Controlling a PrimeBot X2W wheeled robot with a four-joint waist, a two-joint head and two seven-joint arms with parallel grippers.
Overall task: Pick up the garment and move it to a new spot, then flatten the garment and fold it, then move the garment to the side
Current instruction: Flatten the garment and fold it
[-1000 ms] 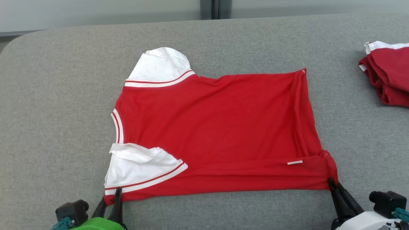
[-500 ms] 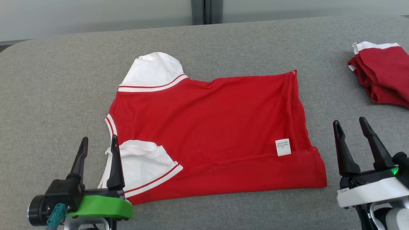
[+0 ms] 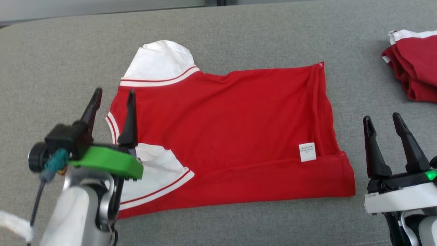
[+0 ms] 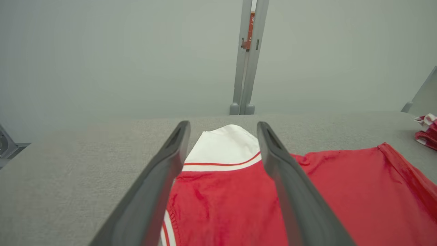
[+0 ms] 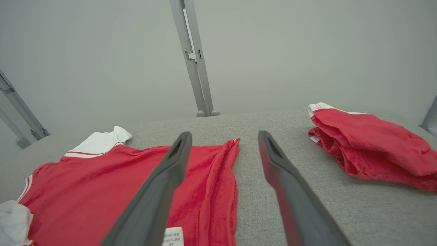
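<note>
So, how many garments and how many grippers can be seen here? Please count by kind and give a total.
Garments: 2, the spread red shirt and the bunched red garment
Grippers: 2, the left gripper and the right gripper, both open
Total: 4

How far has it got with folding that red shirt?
Looks only partly done: the red short-sleeved shirt with white sleeves lies spread flat on the grey fabric table, its near edge seemingly turned over, white label showing. In hand: nothing; both arms' jaws stand open and empty. Left: the remaining folds, then moving it aside, maybe by the crumpled red garment.
</note>
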